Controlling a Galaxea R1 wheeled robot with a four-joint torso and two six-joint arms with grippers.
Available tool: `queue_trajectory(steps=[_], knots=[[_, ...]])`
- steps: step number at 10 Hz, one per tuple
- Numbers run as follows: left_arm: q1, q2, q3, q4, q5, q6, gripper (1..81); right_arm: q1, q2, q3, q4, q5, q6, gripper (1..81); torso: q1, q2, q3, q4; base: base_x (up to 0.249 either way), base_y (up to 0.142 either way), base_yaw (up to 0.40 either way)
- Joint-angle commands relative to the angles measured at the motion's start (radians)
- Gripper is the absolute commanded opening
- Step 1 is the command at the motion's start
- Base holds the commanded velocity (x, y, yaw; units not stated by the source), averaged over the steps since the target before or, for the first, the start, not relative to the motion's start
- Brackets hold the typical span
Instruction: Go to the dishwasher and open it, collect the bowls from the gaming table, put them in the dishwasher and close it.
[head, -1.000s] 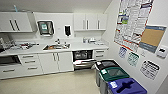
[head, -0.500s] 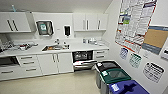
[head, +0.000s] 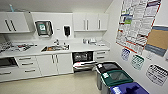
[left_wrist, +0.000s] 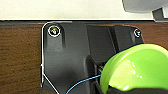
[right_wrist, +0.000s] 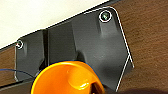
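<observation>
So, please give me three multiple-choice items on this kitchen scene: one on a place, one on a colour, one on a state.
1. Where is the dishwasher?
A. right of the sink, under the counter
B. under the posters
C. beside the left wall cupboards

2. Which colour is the bowl in the left wrist view?
A. blue
B. lime-green
C. white

3. How does the dishwasher door stand?
A. shut
B. folded down open
C. taken off

Answers: 1 A, its dark inside shows right of the sink. 2 B, the lime-green bowl; the orange bowl shows at the right wrist. 3 B, the door lies lowered in front.
</observation>
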Motion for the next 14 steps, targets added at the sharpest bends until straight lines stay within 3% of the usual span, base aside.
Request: queue_trajectory(steps=[1, 14], knots=[[-0.046, -0.016, 0.004, -0.006, 0.041, -0.004, 1.0, 0.054, -0.002, -0.004, -0.009, -0.048, -0.002, 1.0, 0.000, 0.000, 0.000, 0.000, 0.096, 0.000, 0.000], [-0.047, -0.018, 0.004, -0.009, 0.039, -0.004, 1.0, 0.054, -0.005, -0.004, -0.009, -0.048, -0.001, 1.0, 0.000, 0.000, 0.000, 0.000, 0.098, 0.000, 0.000]])
